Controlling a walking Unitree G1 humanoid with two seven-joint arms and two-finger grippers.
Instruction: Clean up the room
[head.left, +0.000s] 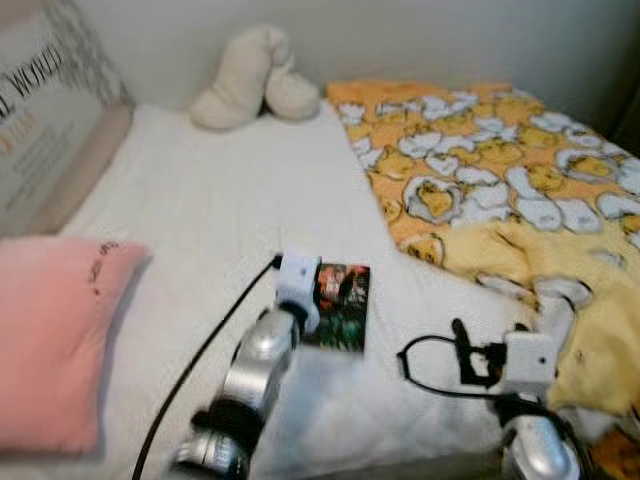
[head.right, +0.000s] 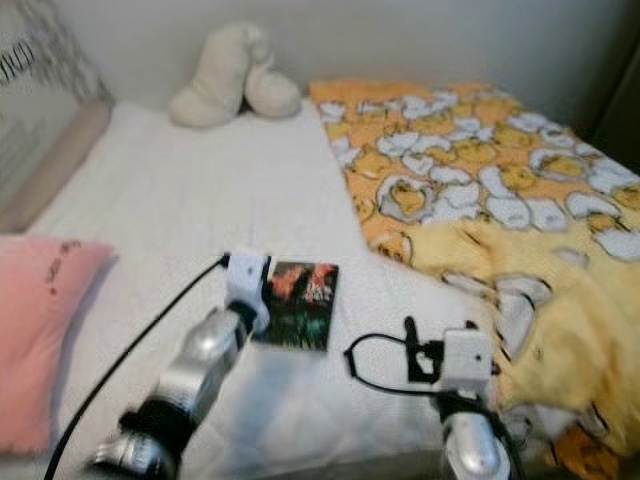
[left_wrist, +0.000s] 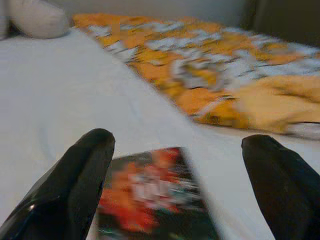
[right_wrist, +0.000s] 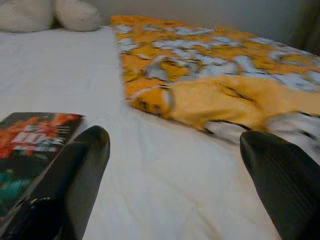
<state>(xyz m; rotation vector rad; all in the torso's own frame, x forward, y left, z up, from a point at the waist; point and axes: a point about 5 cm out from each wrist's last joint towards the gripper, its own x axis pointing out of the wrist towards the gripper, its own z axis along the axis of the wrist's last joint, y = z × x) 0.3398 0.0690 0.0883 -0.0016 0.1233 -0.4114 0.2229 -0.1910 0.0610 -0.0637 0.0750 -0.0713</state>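
A book (head.left: 345, 305) with a dark red-and-green cover lies flat on the white sheet (head.left: 220, 200) of the bed. My left arm (head.left: 260, 360) reaches over the sheet to the book's near left edge. In the left wrist view my left gripper (left_wrist: 177, 145) is open, its two black fingers spread just above the book (left_wrist: 155, 200), touching nothing. My right gripper (right_wrist: 172, 137) is open too and holds nothing. It hovers over bare sheet, with the book (right_wrist: 30, 145) to its left and the yellow blanket (right_wrist: 225, 100) ahead.
A yellow-orange duck-print blanket (head.left: 500, 170) covers the bed's right half, rumpled near my right arm (head.left: 530, 400). A pink pillow (head.left: 50, 340) lies at the near left. A cream plush toy (head.left: 250, 80) rests at the far wall. A printed pillow (head.left: 40, 120) leans at the left.
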